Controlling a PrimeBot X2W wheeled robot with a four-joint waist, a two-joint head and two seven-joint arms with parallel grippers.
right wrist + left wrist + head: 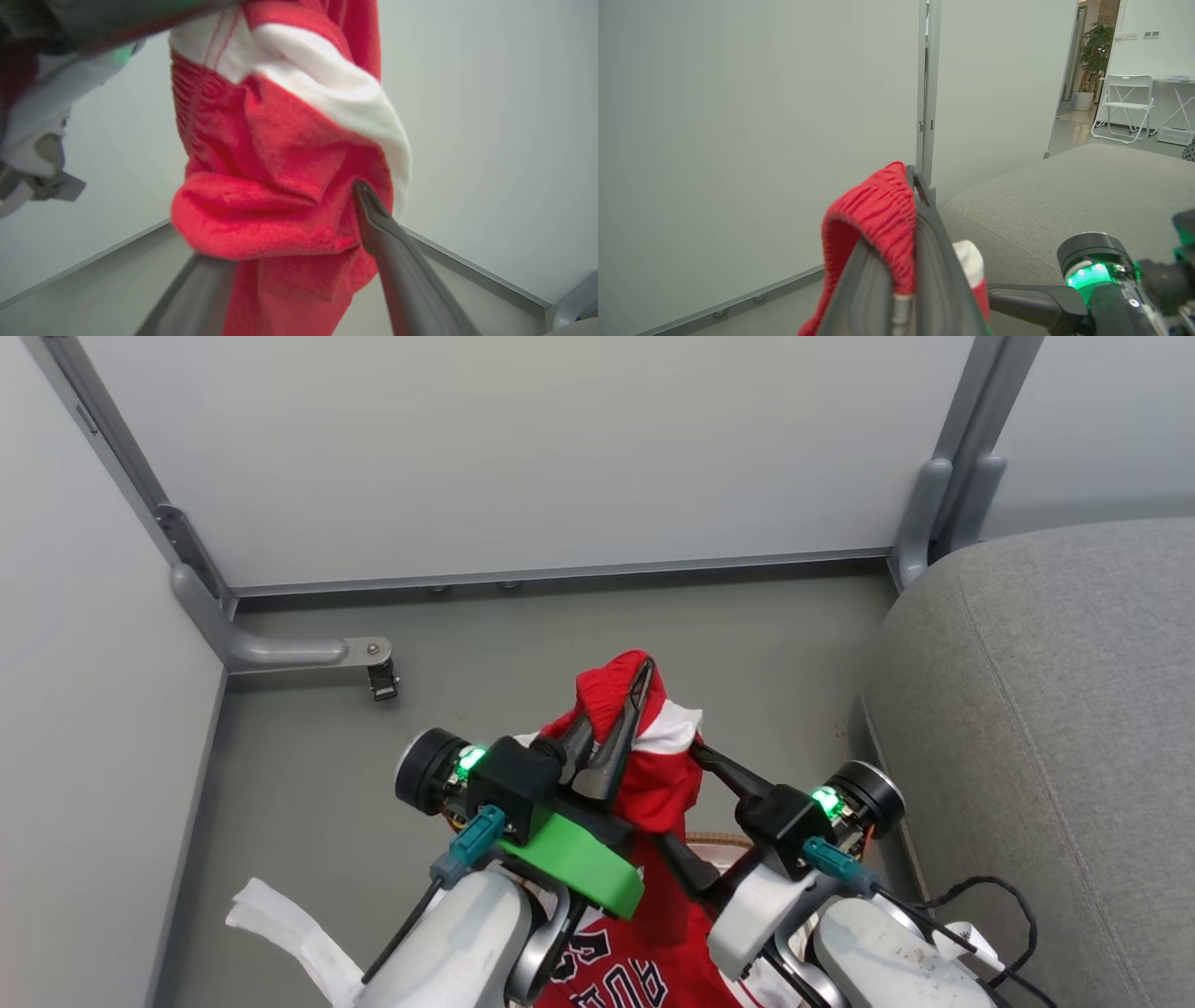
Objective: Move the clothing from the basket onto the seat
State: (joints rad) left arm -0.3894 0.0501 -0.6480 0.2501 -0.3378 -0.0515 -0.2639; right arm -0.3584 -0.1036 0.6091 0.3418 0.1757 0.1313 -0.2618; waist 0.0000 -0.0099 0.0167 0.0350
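While my left gripper (637, 683) is clamped shut on a red ribbed fold of the clothing (280, 196), the jersey hangs from it in the air over the floor, off the left edge of the seat (1046, 728). My right gripper (680, 798) stands spread wide, one finger on either side of the hanging fabric just below the white trim, straddling it rather than pinching it.

I judge the job to be about halfway. The garment is lifted, but none of its red cloth lies on the part of the grey cushion I can see. The carry across to the seat and the release are left to do.

My forearms cover most of the basket (721, 841), leaving a sliver of woven rim between them, so I cannot tell whether the hem is clear of it. The bottom edge of the head view cuts off the lettering. A white strip (280, 924) lies at the lower left, and I cannot tell whether it is liner or handle.
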